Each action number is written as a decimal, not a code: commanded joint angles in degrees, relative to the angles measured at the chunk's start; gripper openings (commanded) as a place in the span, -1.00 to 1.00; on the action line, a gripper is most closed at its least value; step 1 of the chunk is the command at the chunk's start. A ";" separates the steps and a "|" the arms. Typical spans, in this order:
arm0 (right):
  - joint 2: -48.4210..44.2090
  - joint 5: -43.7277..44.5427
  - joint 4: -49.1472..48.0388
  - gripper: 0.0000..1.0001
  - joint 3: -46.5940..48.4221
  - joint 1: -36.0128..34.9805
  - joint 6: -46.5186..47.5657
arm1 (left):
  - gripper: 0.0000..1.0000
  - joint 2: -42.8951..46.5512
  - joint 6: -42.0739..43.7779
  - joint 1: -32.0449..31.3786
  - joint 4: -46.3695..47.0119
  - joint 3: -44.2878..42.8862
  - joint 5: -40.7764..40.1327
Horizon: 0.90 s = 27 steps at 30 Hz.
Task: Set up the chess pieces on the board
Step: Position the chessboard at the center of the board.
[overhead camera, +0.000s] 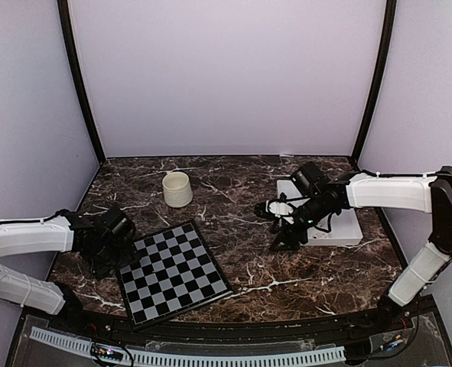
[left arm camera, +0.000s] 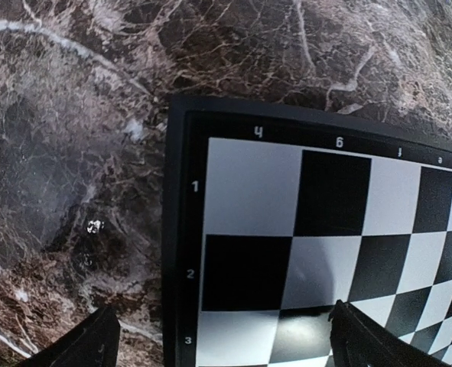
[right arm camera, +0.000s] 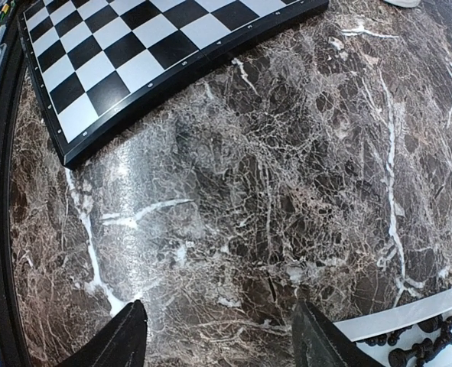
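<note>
The board [overhead camera: 173, 269] lies at the near left of the table, and no piece shows on its squares. My left gripper [overhead camera: 117, 252] hangs over the board's left edge. In the left wrist view this gripper [left arm camera: 222, 310] is open, its fingers standing either side of the dark rim of the board [left arm camera: 317, 229]. My right gripper [overhead camera: 284, 240] is open above bare marble just left of the white tray [overhead camera: 348, 229]. The right wrist view shows the right gripper [right arm camera: 218, 303] empty, and a few black chess pieces [right arm camera: 418, 349] lie inside the tray's rim [right arm camera: 409, 316].
A white cup [overhead camera: 177, 189] stands at the back, behind the board. The right arm covers much of the tray. Dark marble lies between the board [right arm camera: 145, 46] and the tray. Purple walls close the table in on three sides.
</note>
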<state>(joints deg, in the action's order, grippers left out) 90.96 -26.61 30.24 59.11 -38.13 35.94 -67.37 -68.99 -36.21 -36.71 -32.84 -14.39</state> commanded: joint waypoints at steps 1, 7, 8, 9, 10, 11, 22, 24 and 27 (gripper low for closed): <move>-0.24 -0.62 -0.25 0.32 -0.27 -0.28 0.01 | 0.98 0.84 -4.17 -0.09 2.79 3.09 2.09; 0.46 -0.82 -0.21 0.32 -0.05 -0.28 0.00 | 0.90 1.89 2.69 -0.14 18.72 6.78 10.14; 0.59 -0.86 -0.25 0.32 0.01 -0.28 0.00 | 0.89 1.59 3.59 -0.20 21.69 6.72 11.57; 0.70 -0.86 -0.20 0.32 0.03 -0.28 0.00 | 0.87 1.26 4.56 -0.54 22.43 6.07 11.88; 0.84 -0.88 -0.19 0.32 0.13 -0.28 0.00 | 0.87 0.35 5.05 -0.75 23.84 5.61 12.43; 0.95 -1.02 -0.17 0.32 0.17 -0.28 0.05 | 0.87 -0.19 6.12 -1.27 24.74 4.79 12.75; 1.19 0.88 1.37 0.34 -0.85 -3.74 2.56 | 0.84 -19.66 11.25 -3.58 39.09 -7.38 17.55; 0.56 0.91 2.11 0.37 -1.23 -4.72 3.00 | 0.82 -22.18 12.07 -3.61 38.91 -10.01 17.78; -0.21 3.42 3.68 0.40 -2.01 -6.88 4.08 | 0.82 -22.41 13.55 -3.61 36.32 -11.65 15.83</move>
<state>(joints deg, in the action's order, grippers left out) 92.05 -25.26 31.29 58.46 -42.50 37.98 -89.84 -58.67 -39.51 0.38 -42.26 1.74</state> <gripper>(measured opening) 0.694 0.910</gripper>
